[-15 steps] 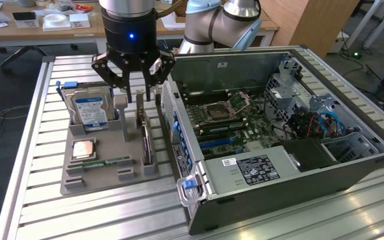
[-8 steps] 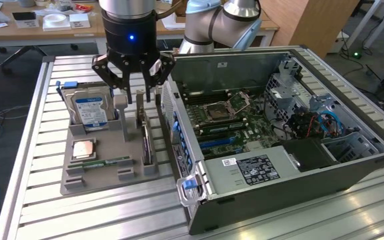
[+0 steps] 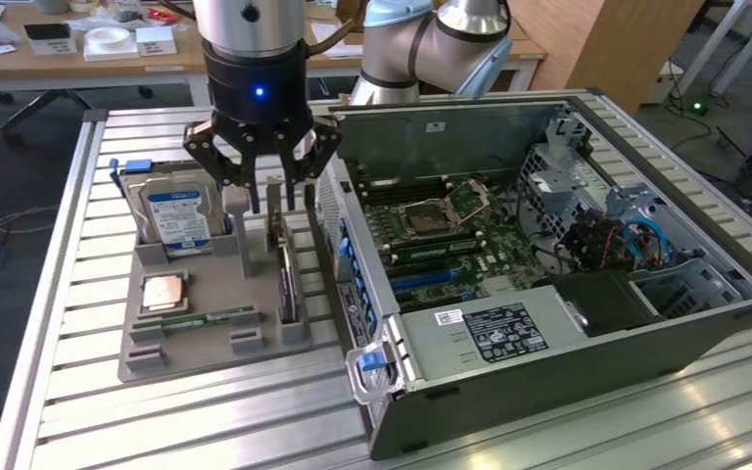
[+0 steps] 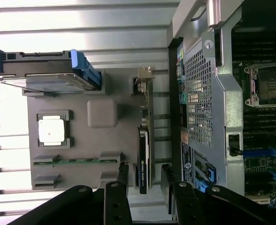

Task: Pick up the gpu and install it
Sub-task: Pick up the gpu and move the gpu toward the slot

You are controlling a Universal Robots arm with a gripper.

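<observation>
Directly over the grey parts tray (image 3: 219,348) on the slatted table (image 3: 89,411), we hold the jaws part open. In the wrist view they flank the gpu (image 4: 144,159) without touching it. The card stands on its long edge in the tray slot nearest the open computer case (image 3: 586,372). A clean grip, we judge, needs the jaws centred on the thin card, square to its flat faces and clear of the hard drive (image 3: 177,215).

Cluttered desk (image 3: 56,65), wooden partition (image 3: 598,39), cable-strewn floor (image 3: 4,211)
</observation>
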